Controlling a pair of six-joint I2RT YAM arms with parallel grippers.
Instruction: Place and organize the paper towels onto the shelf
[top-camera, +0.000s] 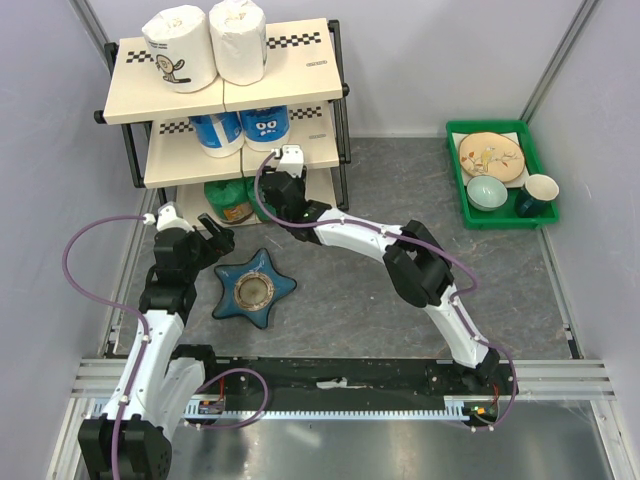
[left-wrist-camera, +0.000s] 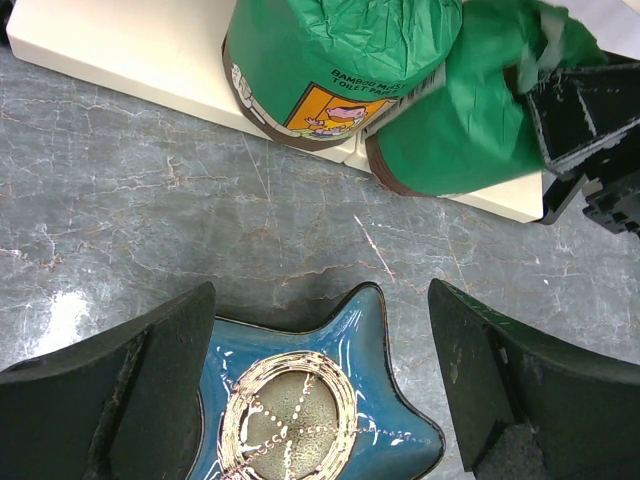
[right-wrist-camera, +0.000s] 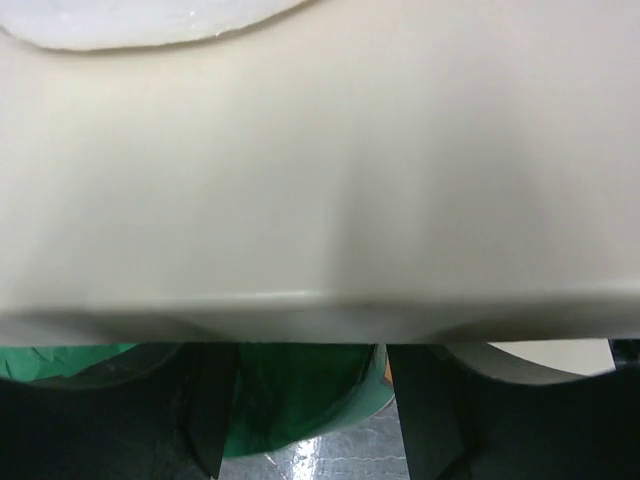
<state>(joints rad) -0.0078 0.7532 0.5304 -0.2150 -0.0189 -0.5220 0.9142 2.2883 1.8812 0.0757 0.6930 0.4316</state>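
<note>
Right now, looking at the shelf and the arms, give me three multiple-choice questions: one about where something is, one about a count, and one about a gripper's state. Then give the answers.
1. On which board of the shelf do the green rolls stand?
A) top
B) middle
C) bottom

2. How many white rolls are on the shelf?
A) one
B) two
C) four

3. The left gripper is:
A) open above the star dish
B) shut on a white roll
C) shut on the star dish

Answers:
1 C: both green rolls sit side by side on the lowest board.
2 B: two white rolls stand on the top board.
3 A: its fingers stand wide apart and grip nothing, with the dish below them.
</note>
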